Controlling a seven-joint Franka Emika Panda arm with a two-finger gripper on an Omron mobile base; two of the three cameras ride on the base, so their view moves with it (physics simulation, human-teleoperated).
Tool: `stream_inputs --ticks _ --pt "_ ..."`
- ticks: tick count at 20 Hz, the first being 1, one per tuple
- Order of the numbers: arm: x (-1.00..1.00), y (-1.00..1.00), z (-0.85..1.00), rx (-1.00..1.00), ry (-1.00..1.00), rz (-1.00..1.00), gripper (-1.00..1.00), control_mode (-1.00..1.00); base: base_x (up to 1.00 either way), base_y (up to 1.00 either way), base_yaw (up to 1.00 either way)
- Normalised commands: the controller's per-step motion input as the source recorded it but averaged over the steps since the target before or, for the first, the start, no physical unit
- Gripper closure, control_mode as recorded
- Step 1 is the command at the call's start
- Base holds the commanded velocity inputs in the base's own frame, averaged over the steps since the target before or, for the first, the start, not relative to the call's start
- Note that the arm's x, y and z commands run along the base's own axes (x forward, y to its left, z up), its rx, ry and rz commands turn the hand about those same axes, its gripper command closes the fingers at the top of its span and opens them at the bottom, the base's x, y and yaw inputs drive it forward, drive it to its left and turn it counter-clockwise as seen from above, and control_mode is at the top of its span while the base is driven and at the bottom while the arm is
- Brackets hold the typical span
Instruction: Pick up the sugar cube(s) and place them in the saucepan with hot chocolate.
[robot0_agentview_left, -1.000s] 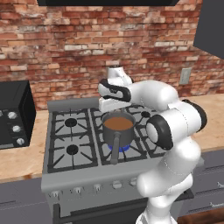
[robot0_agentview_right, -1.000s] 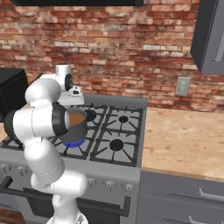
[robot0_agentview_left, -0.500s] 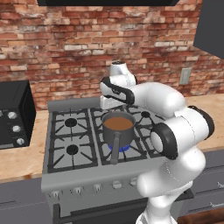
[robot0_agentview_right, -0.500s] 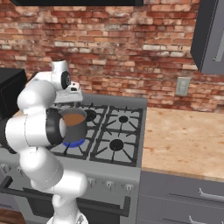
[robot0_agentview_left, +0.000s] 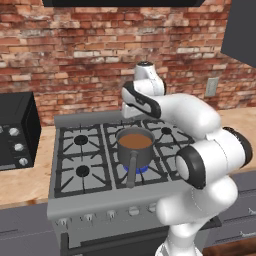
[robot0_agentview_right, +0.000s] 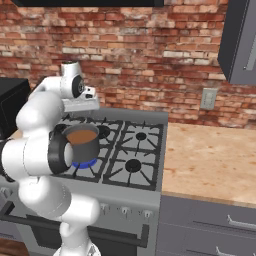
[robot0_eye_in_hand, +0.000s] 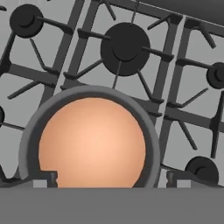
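The dark grey saucepan (robot0_agentview_left: 135, 146) (robot0_agentview_right: 82, 143) stands on the stove's front burner with brown hot chocolate inside and its long handle pointing toward the stove front. My gripper (robot0_agentview_left: 134, 111) (robot0_agentview_right: 81, 106) hangs directly above it. In the hand view the saucepan rim (robot0_eye_in_hand: 27, 139) rings the brown liquid, and my gripper (robot0_eye_in_hand: 111, 179) is open, its two fingertips (robot0_eye_in_hand: 43, 178) spread wide with nothing between them. The sugar cubes are out of view.
A blue flame burns under the pan (robot0_agentview_left: 142, 169). The other burners of the stove (robot0_agentview_left: 80, 172) are bare. A black microwave (robot0_agentview_left: 15, 131) sits on the left counter. A wooden counter (robot0_agentview_right: 210, 160) stretches right of the stove, under a dark wall cabinet (robot0_agentview_right: 240, 40).
The hand has stayed over the saucepan and risen a little. The elbow has swung outward and lower. The jaws have widened slightly.
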Motion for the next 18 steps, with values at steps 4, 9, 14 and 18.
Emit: stream_inputs --ticks 4,9,14,18 --pt "-0.01 -0.09 0.19 0.02 -0.03 0.01 -1.0 -1.0 0.0 0.0 0.0" --pt "-0.1 -0.01 0.25 0.05 0.0 0.08 -1.0 -1.0 0.0 0.0 0.0" --pt "-0.09 0.0 0.16 0.02 -0.01 0.08 -1.0 -1.0 0.0 0.0 0.0" --pt "-0.23 0.0 0.18 0.02 -0.13 0.03 -1.0 -1.0 0.0 0.0 0.0"
